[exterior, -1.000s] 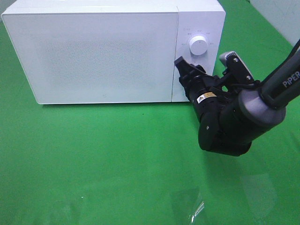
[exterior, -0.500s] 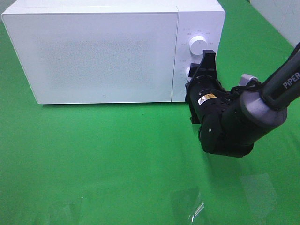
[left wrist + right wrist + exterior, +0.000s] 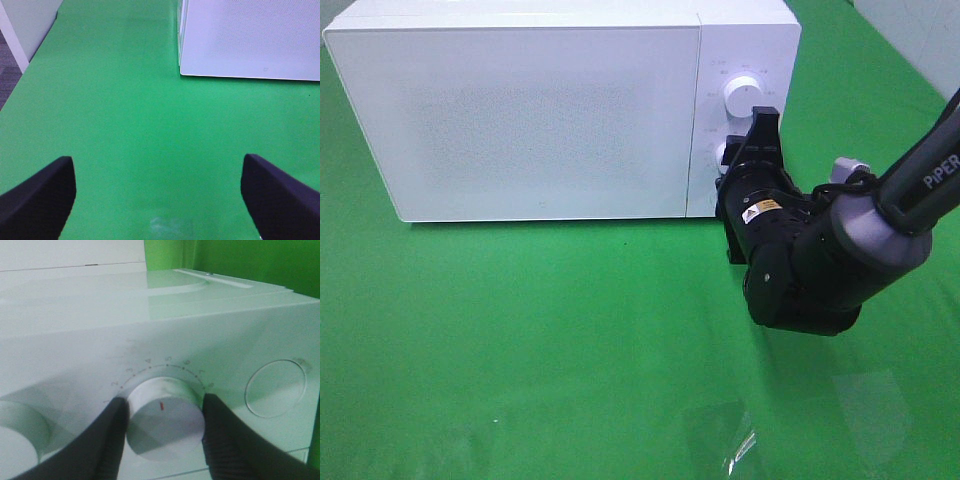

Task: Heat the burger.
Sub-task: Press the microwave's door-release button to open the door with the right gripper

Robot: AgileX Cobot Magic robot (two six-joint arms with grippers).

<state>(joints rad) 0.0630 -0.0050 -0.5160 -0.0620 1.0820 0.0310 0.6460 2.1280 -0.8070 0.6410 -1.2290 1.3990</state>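
Right wrist view: right claw (image 3: 164, 407) clamped on lower dial (image 3: 165, 427) of microwave (image 3: 200, 315), door (image 3: 540, 110) shut. Left claw (image 3: 157, 170) wide open above green worktop (image 3: 125, 100).

The black right gripper (image 3: 738, 152) is clamped on the white round lower dial (image 3: 165, 412), with one black finger (image 3: 107, 440) pressed against each side of it. In the high view its jaws stand one above the other. The dark right arm (image 3: 840, 250) reaches in from the right edge, bent at the wrist toward the far left. The black left gripper (image 3: 157, 165) faces the far side with its jaws spread wide.
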